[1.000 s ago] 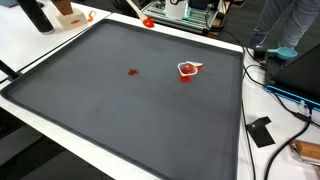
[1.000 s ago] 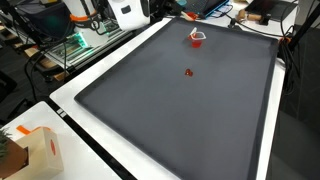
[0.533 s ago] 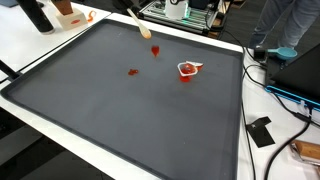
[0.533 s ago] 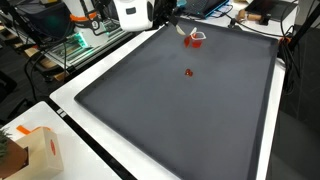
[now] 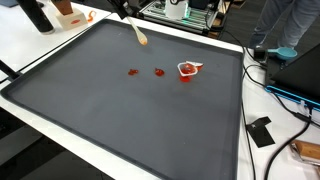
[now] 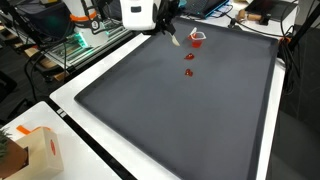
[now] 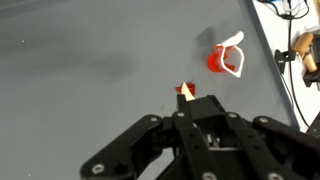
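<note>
My gripper (image 7: 198,106) is shut on a wooden spoon (image 7: 187,93) whose handle runs out between the fingers. In both exterior views the gripper (image 5: 122,8) (image 6: 166,16) hangs over the far edge of the dark mat (image 5: 120,110), and the spoon (image 5: 140,37) (image 6: 175,39) slants down toward the mat. Two small red pieces (image 5: 132,72) (image 5: 158,72) lie on the mat. Beside them stands a small clear cup (image 5: 187,69) (image 7: 228,60) with red contents. In the wrist view one red piece (image 7: 181,88) shows just past the spoon's tip.
The mat (image 6: 170,120) lies on a white table (image 5: 60,125). A cardboard box (image 6: 35,150) sits at one corner. Cables and a black block (image 5: 261,131) lie beside the mat, and a person (image 5: 290,30) stands at the far side.
A red piece that was at the spoon's tip has dropped and now lies on the mat near the other piece. The spoon has swung lower over the mat.
</note>
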Tool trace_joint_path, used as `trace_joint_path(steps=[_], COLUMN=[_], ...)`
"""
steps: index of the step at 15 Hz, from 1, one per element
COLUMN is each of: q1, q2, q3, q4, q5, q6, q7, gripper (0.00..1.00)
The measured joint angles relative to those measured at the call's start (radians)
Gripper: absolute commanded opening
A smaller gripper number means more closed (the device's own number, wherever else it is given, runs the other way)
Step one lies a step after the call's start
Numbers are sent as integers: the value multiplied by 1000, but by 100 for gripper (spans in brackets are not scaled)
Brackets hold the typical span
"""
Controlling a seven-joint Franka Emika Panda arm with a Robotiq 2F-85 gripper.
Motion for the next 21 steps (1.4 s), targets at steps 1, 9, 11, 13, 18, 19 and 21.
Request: trace_joint_path(steps=[1,9,11,13,18,19,21], q1=[5,113,147,180,245,253,260], q2=[-2,-49,-53,-52,-43,-39,-31], q3=[7,95,119,142,185,191,198], q4=[1,46,74,103,155,163,172], q5=[-9,-235,-327,-420,-597,-606,-608], q6=[16,87,87,87,85,84,82], q7=[15,259,345,422,555,556,555], gripper=[6,6,6,6,24,24,24])
